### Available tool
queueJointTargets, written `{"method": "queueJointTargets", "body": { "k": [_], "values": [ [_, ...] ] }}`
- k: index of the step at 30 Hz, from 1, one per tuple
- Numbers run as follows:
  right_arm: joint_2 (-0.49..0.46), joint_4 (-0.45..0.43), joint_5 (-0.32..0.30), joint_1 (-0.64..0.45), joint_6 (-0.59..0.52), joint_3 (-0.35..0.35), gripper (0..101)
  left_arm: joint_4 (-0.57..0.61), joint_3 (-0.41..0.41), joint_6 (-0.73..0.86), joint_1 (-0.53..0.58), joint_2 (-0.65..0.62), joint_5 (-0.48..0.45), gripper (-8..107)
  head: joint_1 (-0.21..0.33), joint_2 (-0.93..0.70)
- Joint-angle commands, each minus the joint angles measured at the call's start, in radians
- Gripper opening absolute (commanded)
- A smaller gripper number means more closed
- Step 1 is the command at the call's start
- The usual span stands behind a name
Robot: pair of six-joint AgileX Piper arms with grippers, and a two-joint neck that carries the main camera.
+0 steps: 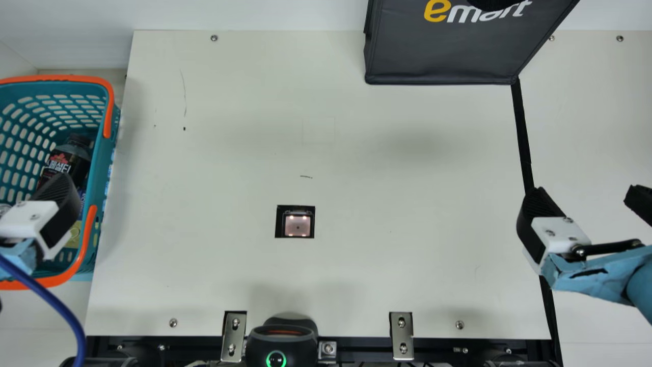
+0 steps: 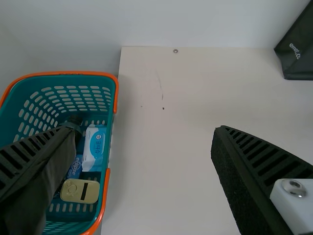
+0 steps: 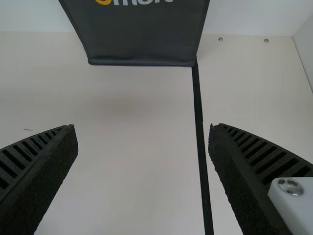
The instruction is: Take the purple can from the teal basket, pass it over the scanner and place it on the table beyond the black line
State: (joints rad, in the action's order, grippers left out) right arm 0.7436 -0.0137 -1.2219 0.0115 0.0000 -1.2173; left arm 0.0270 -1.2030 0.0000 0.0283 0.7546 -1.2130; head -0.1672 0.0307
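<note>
We had L gripper [image 2: 145, 128] spread by teal basket [image 1: 104, 153], scene left; R gripper [image 3: 143, 127] spread near black line [image 1: 523, 137]. Purple can: prob. in basket, couldn't ID it. Likely stiff, slick, dentable; we'd want mid-body, light squeeze.

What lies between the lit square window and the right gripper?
The main view shows bare tabletop between the window and the right gripper, open near the black line.

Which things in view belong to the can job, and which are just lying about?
Job:
- teal basket
- scanner
- black line
- table beyond it

Lying about:
- dark bottle
- white packet
- gold tin
- dark bag
</note>
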Motion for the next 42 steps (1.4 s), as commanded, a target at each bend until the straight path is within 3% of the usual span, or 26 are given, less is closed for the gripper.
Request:
{"method": "queueJointTargets", "body": {
  "k": [1,15,42],
  "values": [
    [0.000,0.000,0.000,0.000,0.000,0.000,95,0.000,0.000,0.000,0.000,0.000,0.000,90,0.029,-0.027],
    [0.000,0.000,0.000,0.000,0.000,0.000,95,0.000,0.000,0.000,0.000,0.000,0.000,90,0.029,-0.352],
    [0.000,0.000,0.000,0.000,0.000,0.000,95,0.002,-0.004,-0.019,-0.019,0.007,-0.001,90,0.029,-0.352]
  ]
}}
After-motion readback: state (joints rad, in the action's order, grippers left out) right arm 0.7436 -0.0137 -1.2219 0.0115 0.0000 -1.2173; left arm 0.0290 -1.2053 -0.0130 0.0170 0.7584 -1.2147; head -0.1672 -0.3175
